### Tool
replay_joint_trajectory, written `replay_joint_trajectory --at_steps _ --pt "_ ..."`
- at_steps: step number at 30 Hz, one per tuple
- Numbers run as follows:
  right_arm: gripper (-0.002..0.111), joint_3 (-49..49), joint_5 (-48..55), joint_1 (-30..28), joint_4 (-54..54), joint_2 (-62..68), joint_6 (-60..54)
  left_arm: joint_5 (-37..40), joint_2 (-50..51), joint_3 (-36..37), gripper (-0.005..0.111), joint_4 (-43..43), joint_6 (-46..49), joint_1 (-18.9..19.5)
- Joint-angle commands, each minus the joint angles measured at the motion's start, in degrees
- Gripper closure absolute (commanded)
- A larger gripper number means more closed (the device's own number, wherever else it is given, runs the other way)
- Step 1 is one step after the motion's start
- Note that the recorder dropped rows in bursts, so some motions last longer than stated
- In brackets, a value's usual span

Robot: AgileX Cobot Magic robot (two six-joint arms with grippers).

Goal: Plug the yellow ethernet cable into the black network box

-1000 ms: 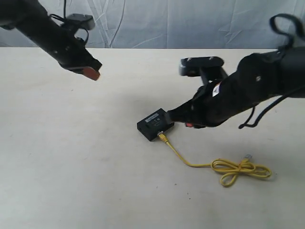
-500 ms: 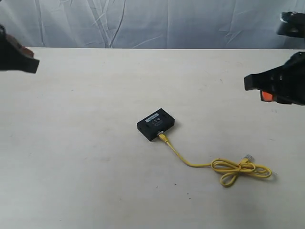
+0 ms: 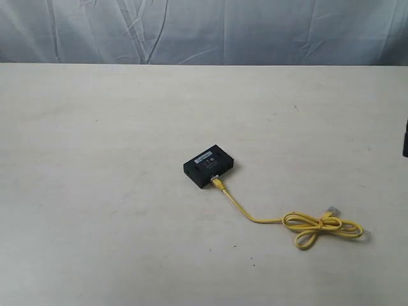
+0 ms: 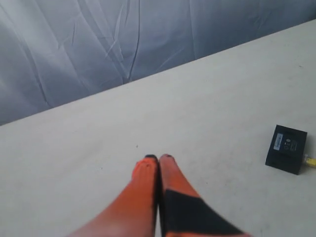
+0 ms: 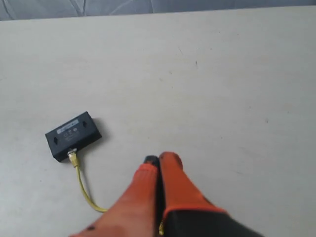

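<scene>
The black network box (image 3: 209, 166) lies flat near the middle of the table. One plug of the yellow ethernet cable (image 3: 255, 218) sits in the box's near side, and the cord runs right to a knotted loop (image 3: 322, 228) with a free clear plug (image 3: 332, 210). The box (image 4: 286, 149) shows far off in the left wrist view, where my left gripper (image 4: 158, 159) is shut and empty. In the right wrist view the box (image 5: 73, 135) and cable (image 5: 81, 182) lie apart from my right gripper (image 5: 159, 160), shut and empty. Neither gripper appears in the exterior view.
The pale table (image 3: 95, 191) ends at a wrinkled grey-blue cloth backdrop (image 3: 204, 29). A dark sliver of the right arm (image 3: 405, 139) shows at the right edge of the exterior view.
Both arms have pulled back outward and all but left the exterior view, the left to the left, the right to the right. The box and plugged cable have stayed still.
</scene>
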Motion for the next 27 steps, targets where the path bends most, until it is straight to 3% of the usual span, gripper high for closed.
replay_joint_trajectory --at_steps 1,9,16,24,27 --pt "0.108 0.4 -0.2 -0.3 -0.1 -3.8 -0.1 -0.3 -2.8 0.4 0.107 0.0 -0.3 0.3" --pt "0.108 0.4 -0.2 -0.3 0.1 -6.9 -0.1 -0.2 -3.2 0.4 0.107 0.0 -0.3 0.3" --pt "0.108 1.3 -0.5 -0.3 0.2 -18.4 -0.1 -0.2 -3.2 0.4 0.107 0.0 -0.3 0.3" --pt "0.108 10.6 -0.7 -2.1 -4.6 -37.5 -0.2 -0.2 -3.2 0.4 0.107 0.0 -0.3 0.3" --pt "0.108 15.2 -2.9 -4.4 -5.1 -37.8 -0.2 -0.1 -3.2 0.4 0.107 0.0 -0.3 0.3"
